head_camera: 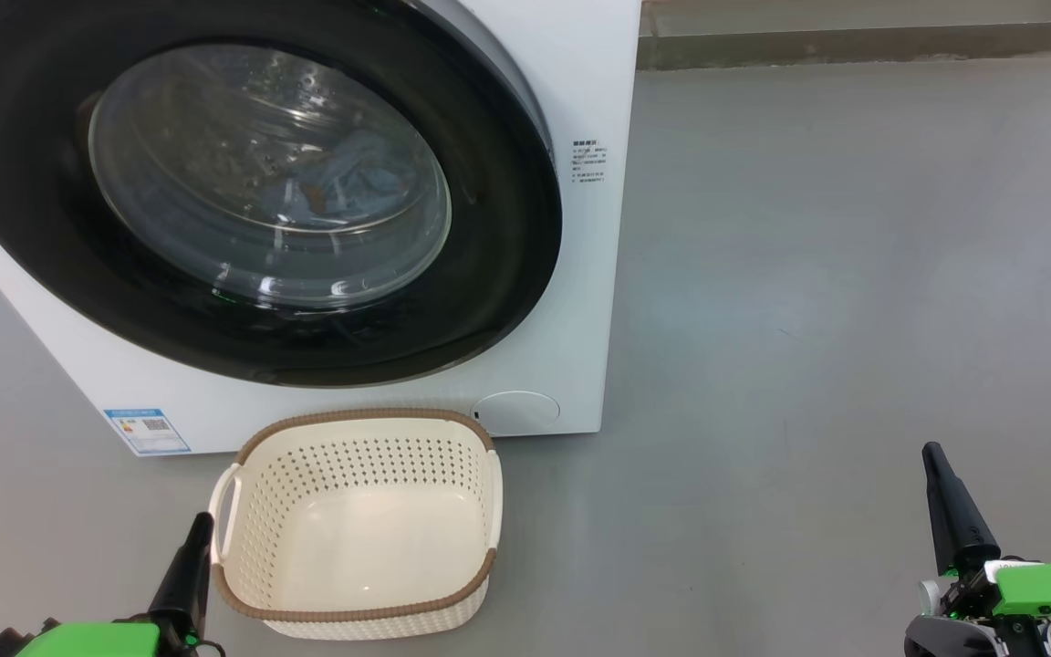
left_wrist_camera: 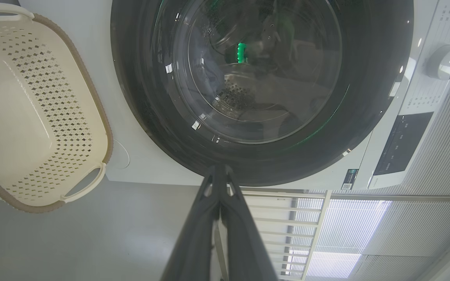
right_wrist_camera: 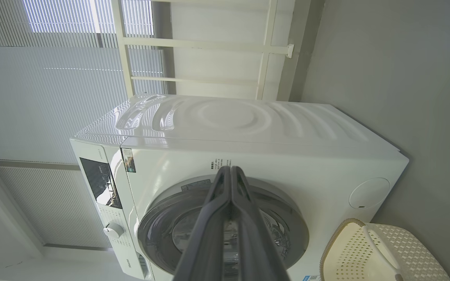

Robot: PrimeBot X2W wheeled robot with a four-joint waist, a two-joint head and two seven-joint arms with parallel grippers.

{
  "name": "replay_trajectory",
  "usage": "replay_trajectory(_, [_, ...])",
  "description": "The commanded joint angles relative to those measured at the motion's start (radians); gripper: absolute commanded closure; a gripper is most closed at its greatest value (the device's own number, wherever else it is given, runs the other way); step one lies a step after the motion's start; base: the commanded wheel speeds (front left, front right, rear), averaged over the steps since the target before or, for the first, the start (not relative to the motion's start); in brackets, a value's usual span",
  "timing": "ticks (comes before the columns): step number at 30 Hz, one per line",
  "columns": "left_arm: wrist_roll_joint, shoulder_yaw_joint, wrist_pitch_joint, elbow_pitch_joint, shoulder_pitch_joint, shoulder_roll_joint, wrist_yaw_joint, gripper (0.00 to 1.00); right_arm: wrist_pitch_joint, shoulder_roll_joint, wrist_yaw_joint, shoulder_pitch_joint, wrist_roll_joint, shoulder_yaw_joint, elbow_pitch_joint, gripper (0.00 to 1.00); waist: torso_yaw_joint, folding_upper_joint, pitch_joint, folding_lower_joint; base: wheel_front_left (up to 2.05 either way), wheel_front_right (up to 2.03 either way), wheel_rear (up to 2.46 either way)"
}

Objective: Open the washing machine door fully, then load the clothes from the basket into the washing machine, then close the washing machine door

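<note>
**A:** Door status: washing machine door (head_camera: pixel 252 192) sits flush on the washing machine (head_camera: pixel 580 91), well beyond both sets of fingertips. Clothes (head_camera: pixel 352 178) show as a blue heap behind the glass.

**B:** Basket?

**A:** Basket (head_camera: pixel 361 422) is bare inside, on the floor just beside the left gripper (head_camera: pixel 200 525), on the inner side of its tips. Right gripper (head_camera: pixel 936 456) hangs well apart from everything, over open floor.

**B:** Jaws?

**A:** Both pairs pressed together, nothing between them. Reads as a parked pose: load in, door shut, nothing to reach for. I'd call the task done.

**B:** Wrist cams add anything?

**A:** Left wrist view shows the dial (left_wrist_camera: pixel 445 62) and control panel (left_wrist_camera: pixel 402 142) past its fingers; head view crops those off. Right wrist view gives the top panel (right_wrist_camera: pixel 225 117); cloth is hard to make out there.
</note>
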Motion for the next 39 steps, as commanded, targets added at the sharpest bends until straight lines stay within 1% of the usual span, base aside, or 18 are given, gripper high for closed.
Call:
replay_trajectory(1, [-0.006,0.036,0.006,-0.019,-0.048,0.010,0.001,1.00,0.009,-0.006,0.001,-0.029,0.011,0.017,-0.031,1.00,0.000,0.0000,0.000,0.0000,0.00,0.00,0.00])
replay_trajectory(39, [-0.006,0.036,0.006,-0.019,-0.048,0.010,0.001,1.00,0.009,-0.006,0.001,-0.029,0.011,0.017,-0.031,1.00,0.000,0.0000,0.000,0.0000,0.00,0.00,0.00])
